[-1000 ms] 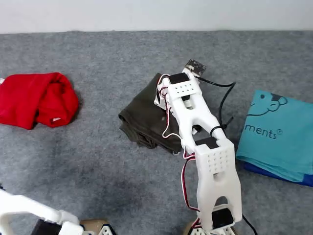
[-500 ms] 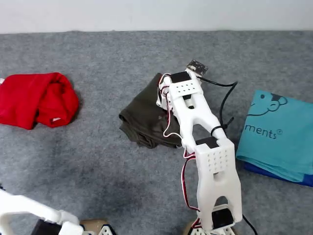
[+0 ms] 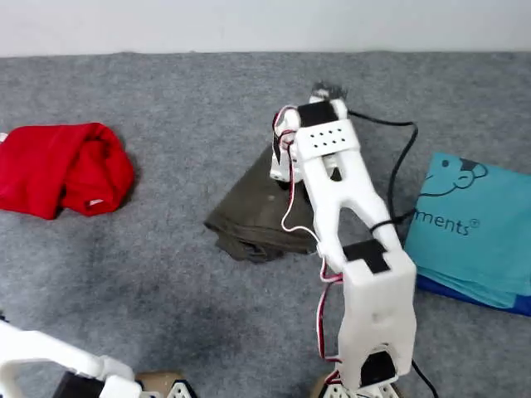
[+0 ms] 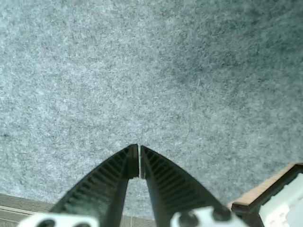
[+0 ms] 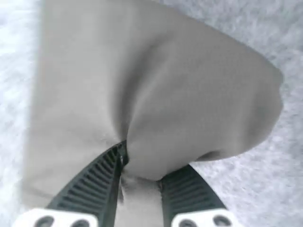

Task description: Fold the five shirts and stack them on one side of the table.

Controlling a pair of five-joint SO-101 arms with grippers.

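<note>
Clock read on the high view, 12 at the far white wall. The table is grey felt.

Red shirt: approx. 9 o'clock, near the table edge, bunched in a loose heap, not folded flat.

L arm: a white link low at 7 o'clock on the near edge, well apart from every shirt. L gripper, per its own wrist view, is closed tip to tip w/ nothing btwn the jaws. Bare felt lies beneath it, and a wood-edged base w/ a white part sits close by.

Olive shirt: table ctr, rumpled, w/ its 1 o'clock end drawn up under the R arm's wrist.

R arm: runs from its base at approx. 5 o'clock up to the ctr, crossing the olive shirt's 3 o'clock side. A black cable loops off the wrist toward 3 o'clock.

R gripper, per its wrist view, is clenched on a fold of the olive shirt. The cloth is pinched btwn the ribbed black fingers, w/ creases fanning out from the pinch. The rest drapes away as a smooth sheet, w/ grey felt visible past its edges.

Teal shirt: 3 o'clock, folded flat, dark cartoon print facing up. It lies on top of the blue shirt, which peeks out as a strip along the stack's 5 o'clock edge. The stack is near the R arm's elbow, not touching.

Shirts countable in the high view: 4.
</note>
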